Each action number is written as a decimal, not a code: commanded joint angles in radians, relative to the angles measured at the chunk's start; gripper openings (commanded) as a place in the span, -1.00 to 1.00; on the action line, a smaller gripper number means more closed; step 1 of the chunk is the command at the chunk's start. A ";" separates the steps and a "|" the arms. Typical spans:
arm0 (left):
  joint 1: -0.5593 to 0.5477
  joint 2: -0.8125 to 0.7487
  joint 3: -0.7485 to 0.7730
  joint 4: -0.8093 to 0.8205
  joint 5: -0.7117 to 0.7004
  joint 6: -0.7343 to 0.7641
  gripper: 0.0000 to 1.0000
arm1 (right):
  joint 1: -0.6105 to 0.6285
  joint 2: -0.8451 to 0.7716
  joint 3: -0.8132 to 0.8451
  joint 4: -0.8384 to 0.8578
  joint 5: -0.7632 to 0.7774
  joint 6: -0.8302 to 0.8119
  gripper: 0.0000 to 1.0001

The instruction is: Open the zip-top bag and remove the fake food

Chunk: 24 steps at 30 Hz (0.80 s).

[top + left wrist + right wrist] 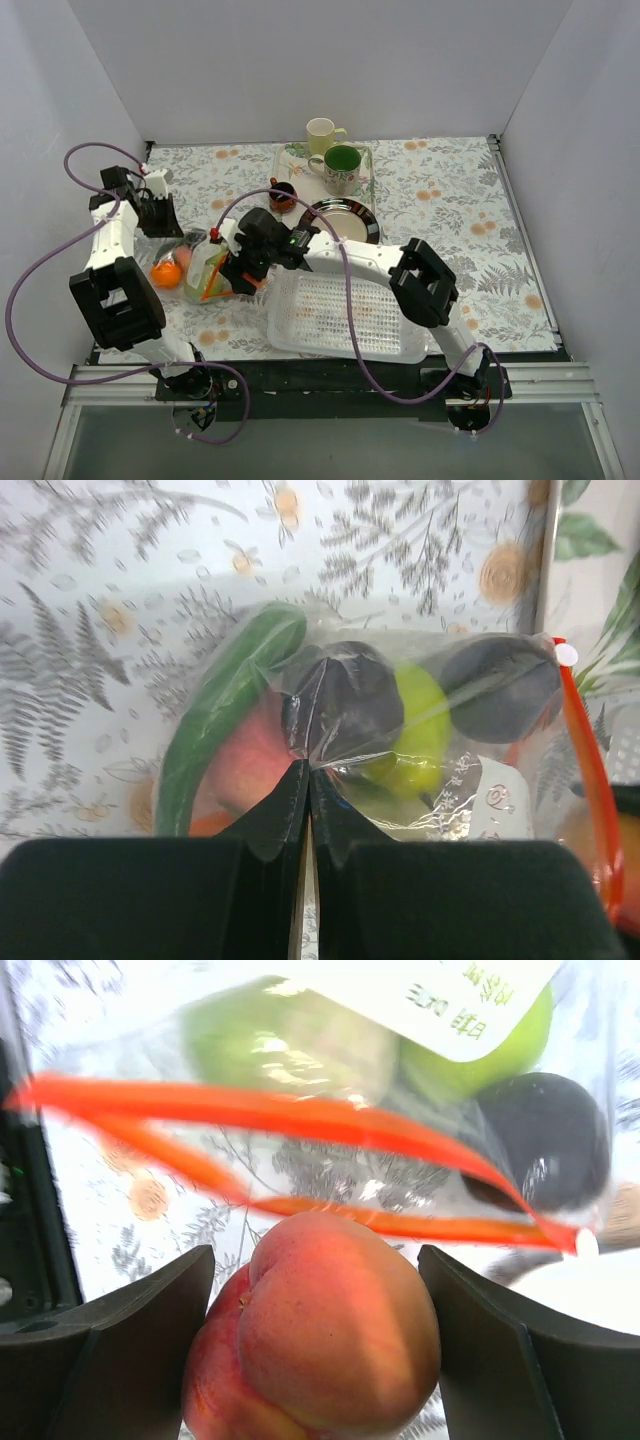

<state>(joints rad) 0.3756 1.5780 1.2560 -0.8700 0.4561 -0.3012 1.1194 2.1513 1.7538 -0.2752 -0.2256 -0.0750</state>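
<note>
The clear zip-top bag (205, 265) lies at the left of the table, its orange-red zip strip (300, 1115) parted into an open mouth. Inside it I see a green chili (225, 695), dark plums (345, 695), a green pear (425, 720), a pinkish apple (245, 765) and an orange (165, 273). My left gripper (308, 772) is shut, pinching the bag's plastic at its closed end. My right gripper (315, 1260) is shut on a peach (320, 1330), just outside the bag's mouth; it also shows in the top view (243, 275).
A white perforated basket (350, 315) sits right of the bag, under the right arm. Behind it are a dark plate (345, 220), a small dark cup (283, 195), a green mug (342, 168) and a cream mug (322, 133). White walls enclose the table.
</note>
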 commanded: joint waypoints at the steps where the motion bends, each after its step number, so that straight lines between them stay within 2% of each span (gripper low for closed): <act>1: -0.001 0.004 0.128 -0.004 0.018 -0.030 -1.00 | -0.001 -0.139 0.049 0.050 0.020 -0.016 -0.97; 4: -0.003 0.000 0.105 0.020 -0.007 -0.032 -1.00 | -0.001 -0.212 0.013 0.079 0.046 -0.012 -0.97; 7: -0.003 0.008 0.082 0.016 -0.010 -0.027 -1.00 | -0.001 -0.315 -0.101 0.145 0.107 -0.003 -0.61; 9: -0.003 0.005 0.071 0.016 -0.001 -0.027 -1.00 | -0.007 -0.382 -0.180 0.151 0.171 0.010 -0.72; 11: -0.001 -0.004 0.053 0.008 0.015 -0.026 -1.00 | -0.018 -0.428 -0.236 0.143 0.280 0.030 -0.97; 15: -0.006 -0.027 0.042 -0.015 0.061 -0.007 -1.00 | -0.029 -0.577 -0.416 0.148 0.412 0.063 -0.97; 19: -0.009 -0.049 0.040 -0.030 0.084 0.022 -1.00 | -0.039 -0.654 -0.580 0.156 0.382 0.054 -0.97; 22: -0.009 -0.047 0.031 -0.023 0.078 0.053 -1.00 | -0.041 -0.634 -0.567 0.128 0.414 0.033 -0.97; 23: -0.009 -0.044 0.028 -0.014 0.066 0.059 -1.00 | -0.043 -0.604 -0.556 0.114 0.467 0.035 0.19; 24: -0.009 -0.036 0.019 -0.006 0.058 0.063 -1.00 | -0.041 -0.590 -0.538 0.099 0.482 0.035 0.87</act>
<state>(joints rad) 0.3710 1.5826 1.2984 -0.8845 0.5018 -0.2829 1.0771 1.5303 1.1717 -0.1825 0.1471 -0.0319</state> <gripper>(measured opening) 0.009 0.852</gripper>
